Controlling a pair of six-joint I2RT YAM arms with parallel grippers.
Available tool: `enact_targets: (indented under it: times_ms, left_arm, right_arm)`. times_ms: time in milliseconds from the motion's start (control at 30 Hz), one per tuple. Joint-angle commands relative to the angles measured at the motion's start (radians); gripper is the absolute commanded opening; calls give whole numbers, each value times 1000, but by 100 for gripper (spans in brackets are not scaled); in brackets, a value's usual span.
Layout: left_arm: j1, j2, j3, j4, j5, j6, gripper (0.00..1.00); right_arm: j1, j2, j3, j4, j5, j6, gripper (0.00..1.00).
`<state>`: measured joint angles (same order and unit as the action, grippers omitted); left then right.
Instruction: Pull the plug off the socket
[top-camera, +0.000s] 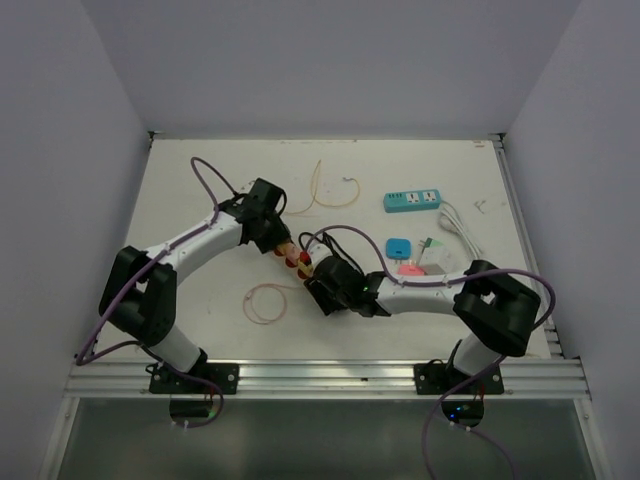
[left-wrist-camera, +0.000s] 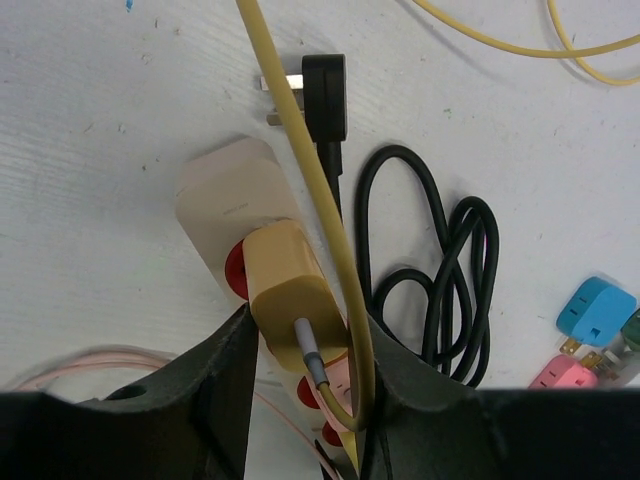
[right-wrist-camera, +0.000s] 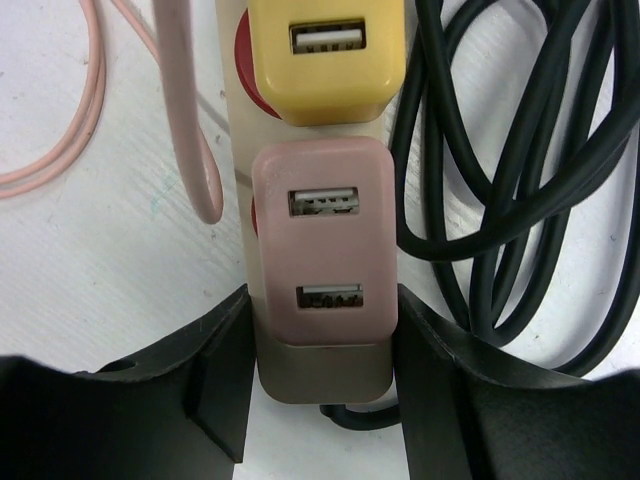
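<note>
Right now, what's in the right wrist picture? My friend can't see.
Two black fingers clamp a beige power strip with a pink two-port USB charger plugged into it. A yellow USB charger sits above it, with a coiled black cord at right, a pink cable at left.

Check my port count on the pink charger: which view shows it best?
The right wrist view: the pink charger sits centred, its face and both USB ports plain. The left wrist view shows only a pink sliver beside the yellow charger. The top view shows it too small to make out.
</note>
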<state>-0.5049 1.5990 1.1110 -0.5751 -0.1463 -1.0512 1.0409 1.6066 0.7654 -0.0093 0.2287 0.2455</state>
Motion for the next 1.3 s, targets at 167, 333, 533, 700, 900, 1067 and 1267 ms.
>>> enact_targets:
  times_ms: [167, 333, 533, 700, 900, 1067, 1267]
  left_arm:
    - [65, -36, 105, -68, -26, 62, 0]
    - [146, -89, 38, -25, 48, 69, 0]
    - [172, -91, 7, 14, 97, 97, 0]
    - [160, -90, -42, 89, 136, 126, 0]
    - [146, -97, -89, 191, 203, 187, 0]
    - [138, -120, -135, 319, 292, 236, 0]
    - [135, -160, -206, 510, 459, 293, 0]
  right_arm:
    - [-13, 159, 103, -227, 152, 61, 0]
    - [-15, 193, 124, -277, 176, 81, 0]
    - [-15, 188, 129, -270, 138, 54, 0]
    - [-16, 80, 111, -265, 32, 57, 27]
    - [-15, -123, 127, -296, -71, 106, 78]
    - [-16, -296, 204, -362, -34, 121, 93]
    - [-54, -393, 250, -362, 70, 153, 93]
